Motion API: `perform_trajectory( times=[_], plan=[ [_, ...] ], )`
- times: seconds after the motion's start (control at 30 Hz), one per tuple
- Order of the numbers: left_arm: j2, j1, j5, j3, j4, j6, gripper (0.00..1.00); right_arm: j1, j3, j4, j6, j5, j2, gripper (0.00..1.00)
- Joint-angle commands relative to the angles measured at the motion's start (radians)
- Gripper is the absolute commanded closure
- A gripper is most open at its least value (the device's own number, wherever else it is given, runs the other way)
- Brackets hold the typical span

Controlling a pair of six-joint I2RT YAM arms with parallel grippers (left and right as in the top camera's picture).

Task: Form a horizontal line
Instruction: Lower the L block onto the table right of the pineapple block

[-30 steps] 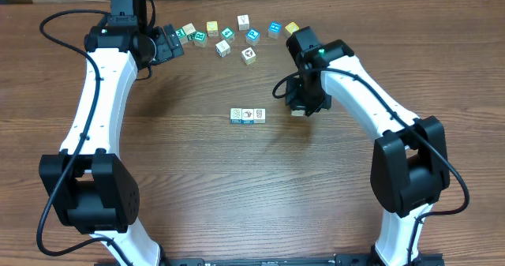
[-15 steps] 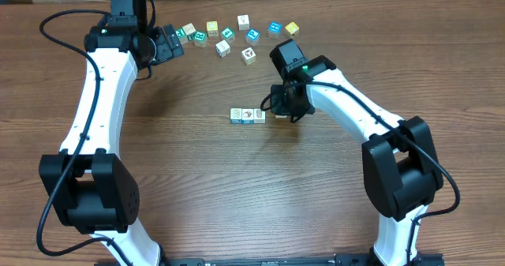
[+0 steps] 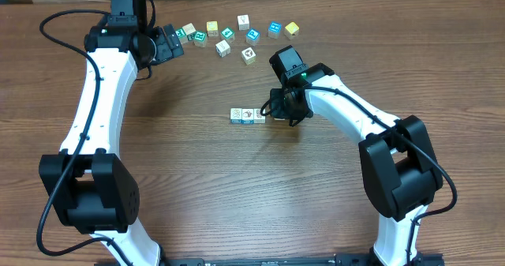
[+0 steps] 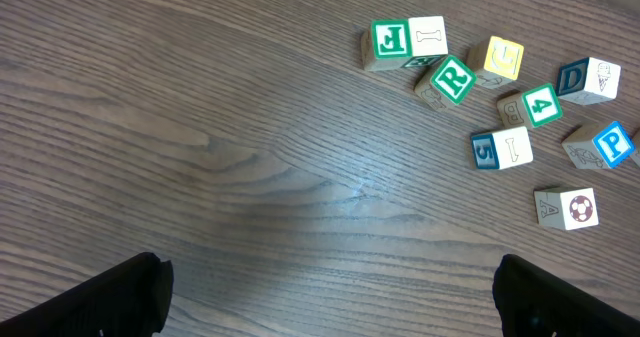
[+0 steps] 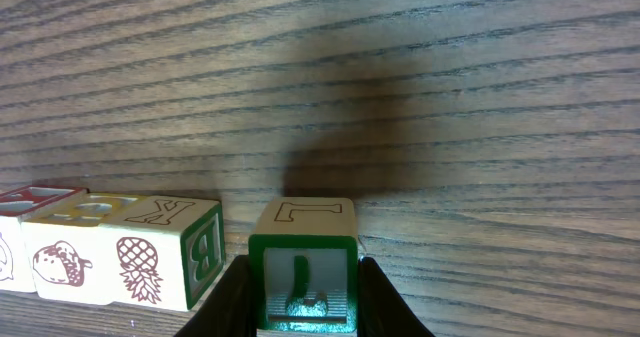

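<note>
The right gripper (image 3: pixel 278 110) has swung left, and its fingers are clamped on the green L block (image 5: pixel 303 267), just beside the pineapple block (image 5: pixel 150 252) that ends the row of picture blocks (image 3: pixel 248 115), a sliver apart. Best to slide it flush and square before letting go. The left gripper (image 3: pixel 170 43) hangs wide apart near the scattered blocks (image 4: pixel 500 97).

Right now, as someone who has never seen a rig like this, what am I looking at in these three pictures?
Two white robot arms work at a wooden table. One picture looks down from above; the other two come from a camera on each wrist. The left pincer is open and empty near a scatter of loose alphabet blocks. The right pincer is shut on a green L block, held beside the pineapple end of a row of three picture blocks, with a narrow gap between.
</note>
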State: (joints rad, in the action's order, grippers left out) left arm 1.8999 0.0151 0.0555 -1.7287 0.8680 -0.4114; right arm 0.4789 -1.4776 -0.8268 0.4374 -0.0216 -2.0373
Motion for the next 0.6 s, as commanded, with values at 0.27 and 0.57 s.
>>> perform_trajectory(
  times=[0.27,0.57],
  plan=[
    [-0.006,0.005,-0.004,-0.008,-0.002,0.008,0.00,0.020,0.045,0.042,0.003,0.005,0.010,0.81],
    [-0.006,0.005,-0.004,-0.008,-0.002,0.008,0.00,0.020,0.048,0.045,0.003,0.005,0.010,0.78]
  ],
)
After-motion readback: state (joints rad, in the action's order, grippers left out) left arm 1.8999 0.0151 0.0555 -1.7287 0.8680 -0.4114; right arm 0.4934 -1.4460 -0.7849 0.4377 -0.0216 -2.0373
